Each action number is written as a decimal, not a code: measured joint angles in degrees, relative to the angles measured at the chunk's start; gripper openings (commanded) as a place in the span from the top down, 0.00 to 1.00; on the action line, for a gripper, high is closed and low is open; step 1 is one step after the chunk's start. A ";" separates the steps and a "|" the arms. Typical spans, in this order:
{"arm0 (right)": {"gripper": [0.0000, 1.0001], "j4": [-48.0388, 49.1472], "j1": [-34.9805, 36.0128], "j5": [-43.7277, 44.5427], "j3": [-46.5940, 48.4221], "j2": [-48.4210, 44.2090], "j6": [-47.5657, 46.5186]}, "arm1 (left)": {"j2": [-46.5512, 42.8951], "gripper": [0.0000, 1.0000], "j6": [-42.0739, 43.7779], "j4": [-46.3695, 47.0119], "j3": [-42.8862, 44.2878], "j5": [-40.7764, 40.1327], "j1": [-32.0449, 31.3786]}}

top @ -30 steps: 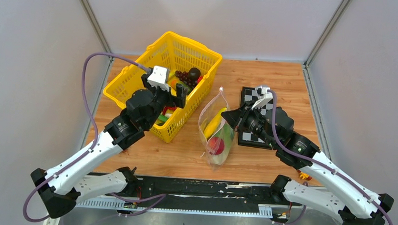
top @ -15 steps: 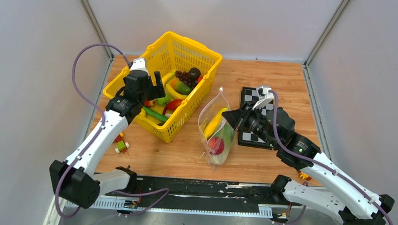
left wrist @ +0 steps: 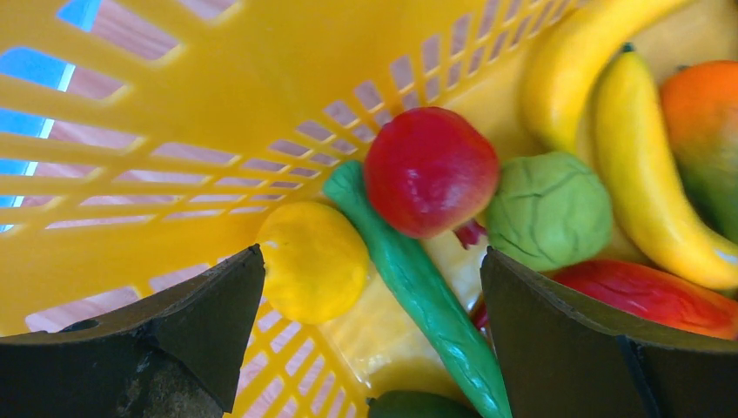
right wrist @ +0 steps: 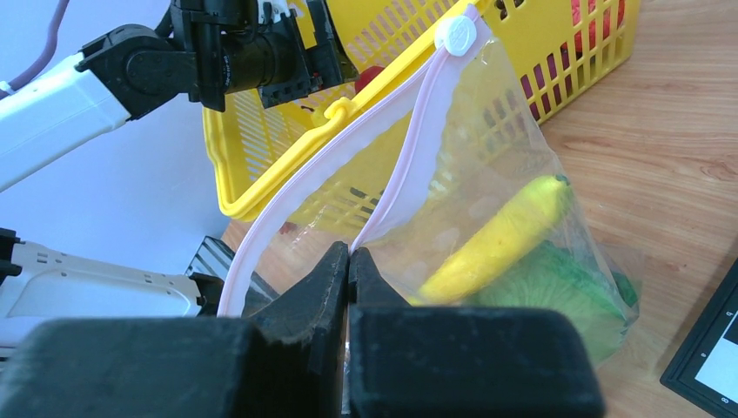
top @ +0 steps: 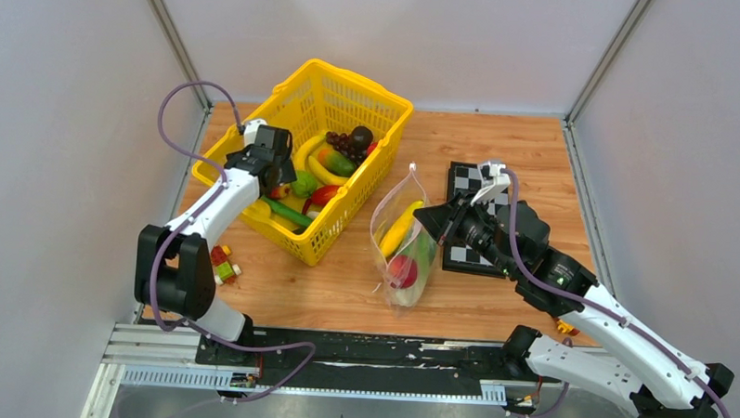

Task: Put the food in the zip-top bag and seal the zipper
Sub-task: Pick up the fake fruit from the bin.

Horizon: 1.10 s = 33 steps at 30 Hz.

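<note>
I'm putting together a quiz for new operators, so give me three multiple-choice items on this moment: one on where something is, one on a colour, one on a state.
1. Where is the left pincer?
A. over the food in the basket
B. inside the bag
C. touching the right pincer

2. What colour is the strip along the bag's mouth?
A. blue
B. pink
C. black

3. How is the right pincer?
A. wide open
B. shut on the bag's mouth edge
C. shut on the basket's rim

Answers:
1 A: the left wrist view shows it open above the food, with yellow mesh around it.
2 B: the right wrist view shows a pale pink strip.
3 B: that same view shows it closed tight on the bag's edge.
</note>
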 measured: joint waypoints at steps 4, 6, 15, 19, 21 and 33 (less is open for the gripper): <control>1.00 -0.15 0.00 0.28 0.00 -0.22 0.00 | 1.33 0.00 -2.64 -1.18 -0.07 -1.75 1.38; 1.00 -0.15 0.00 0.39 0.00 -0.22 0.00 | 1.33 0.00 -4.13 -1.38 -0.07 -3.30 1.44; 1.00 -0.15 0.00 0.46 0.00 -0.22 0.00 | 1.62 0.00 -10.27 -2.19 -1.16 -9.16 1.40; 1.00 -0.15 0.00 0.57 0.00 -0.22 -0.02 | 5.05 0.00 -13.14 -2.51 -1.20 -9.90 1.42; 1.00 -0.15 0.00 0.59 0.00 -0.22 -0.02 | 7.39 0.01 -13.84 -2.69 -1.22 -9.88 1.49; 1.00 -0.17 0.00 1.01 0.00 -0.22 -0.02 | 11.52 0.54 -16.35 -1.75 -3.37 -10.95 1.81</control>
